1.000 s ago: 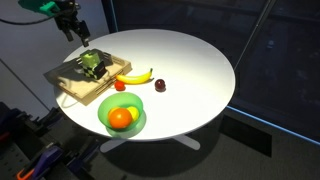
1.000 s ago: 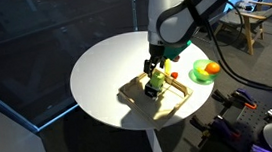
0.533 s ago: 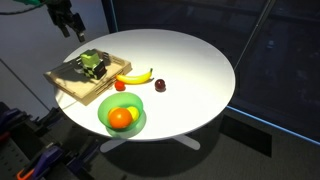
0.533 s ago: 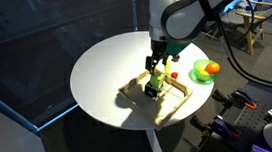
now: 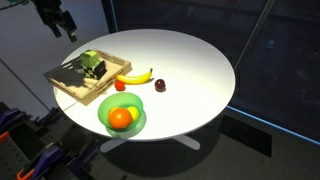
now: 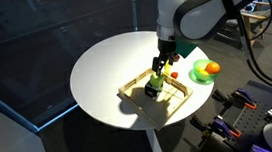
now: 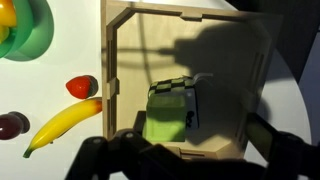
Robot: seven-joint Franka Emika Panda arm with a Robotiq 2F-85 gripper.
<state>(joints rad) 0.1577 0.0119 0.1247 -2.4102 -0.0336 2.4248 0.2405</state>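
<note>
A green cube-like toy with a black checkered side [image 7: 168, 112] lies in a shallow wooden tray [image 7: 110, 60] on the round white table. It shows in both exterior views, as toy [image 5: 92, 65] and toy [image 6: 157, 82], in tray [image 5: 62, 84] and tray [image 6: 137, 84]. My gripper [image 7: 178, 148] hangs open and empty above the tray, its dark fingers [image 7: 268, 135] either side of the toy from overhead. The exterior views show the gripper [image 5: 57, 22] and gripper [image 6: 162, 63] well clear above the toy.
Beside the tray lie a banana [image 5: 135, 76], a small red fruit [image 5: 120, 85] and a dark plum [image 5: 159, 86]. A green bowl [image 5: 138, 122] holding an orange [image 5: 120, 118] stands near the table edge. Dark glass panels stand beside the table.
The gripper has risen away from the green toy, drifting toward the upper left in an exterior view. The toy stays in the tray and the jaws stay open.
</note>
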